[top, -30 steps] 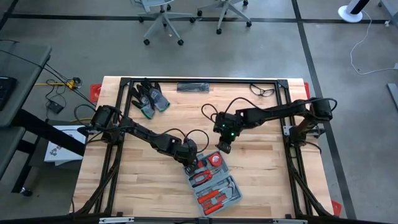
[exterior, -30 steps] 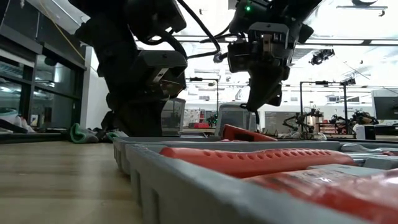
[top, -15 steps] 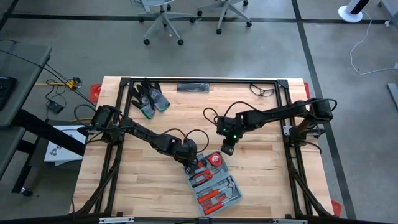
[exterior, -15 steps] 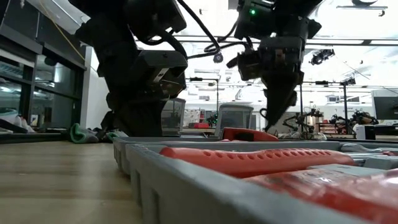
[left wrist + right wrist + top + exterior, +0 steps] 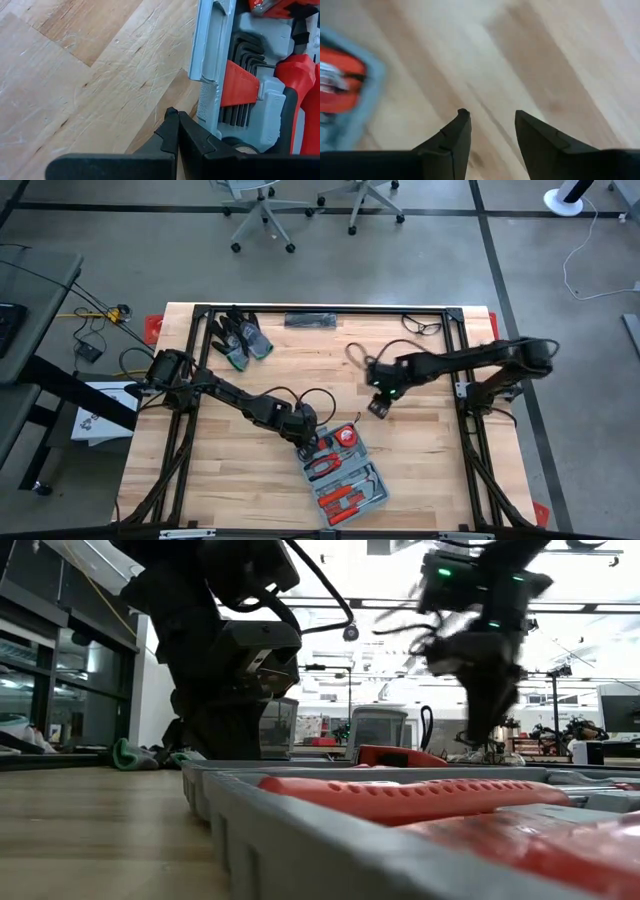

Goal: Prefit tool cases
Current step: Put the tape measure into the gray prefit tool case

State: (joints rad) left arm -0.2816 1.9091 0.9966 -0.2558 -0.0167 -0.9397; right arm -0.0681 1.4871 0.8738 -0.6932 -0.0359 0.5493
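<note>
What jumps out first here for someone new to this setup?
The open tool case near the table's front edge, its orange-red tools bright against the pale wood. The left gripper, shut, sits right at the case's rim, while the right gripper, fingers apart and empty, hangs over bare wood just beyond the case. A pair of gloves lies at the far left corner.

A pale wooden plank bench [image 5: 240, 480] with a black metal frame carries everything. At its near middle lies the open blue-grey tool case [image 5: 340, 470], set at a slant, with red-handled tools in its recesses. A pair of dark gloves [image 5: 240, 337] lies near the far left corner, a flat black object [image 5: 311, 320] at the far edge, and safety glasses [image 5: 423, 326] toward the far right.
</note>
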